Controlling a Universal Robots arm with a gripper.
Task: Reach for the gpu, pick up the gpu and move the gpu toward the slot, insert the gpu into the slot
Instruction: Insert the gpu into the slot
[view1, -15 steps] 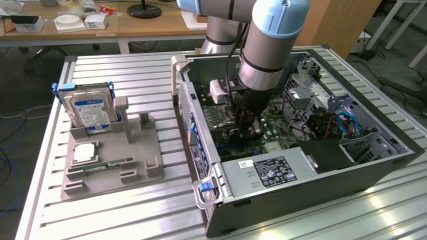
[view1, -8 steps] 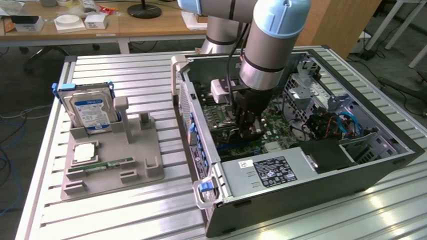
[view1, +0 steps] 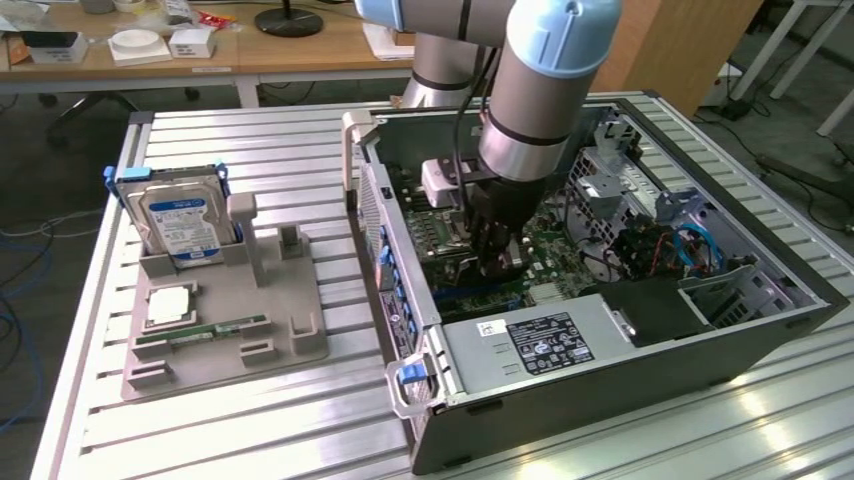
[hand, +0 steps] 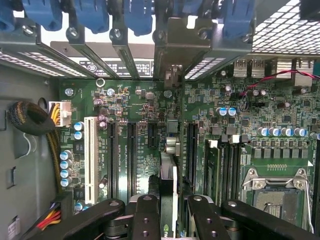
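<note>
- Wrist view: nearest the camera, the gripper (hand: 167, 212) has its black fingers (hand: 145, 217) drawn narrow onto the gpu (hand: 167, 187), which is seen edge-on as a thin card with its silver bracket (hand: 172, 55) reaching up to the case's rear panel.
- The card stands over the motherboard (hand: 135, 100), in line with a dark slot (hand: 192, 150)-side lane beside the white connector (hand: 90, 157); whether its edge is seated cannot be told.
- Risk, as a judgement: a slight tilt or offset would drive the card edge onto nearby capacitors or the slot wall; the bracket could catch on the rear panel.
- Exterior view: the arm (view1: 541, 90) reaches down into the open computer case (view1: 747, 330), gripper (view1: 497, 262) low over the board.
- The case lies on a slatted metal table (view1: 200, 440); on the exterior view's left of the case, a grey fixture (view1: 274, 300) holds a hard drive (view1: 180, 220).
- Wooden desks (view1: 280, 52) stand behind the case.
</note>
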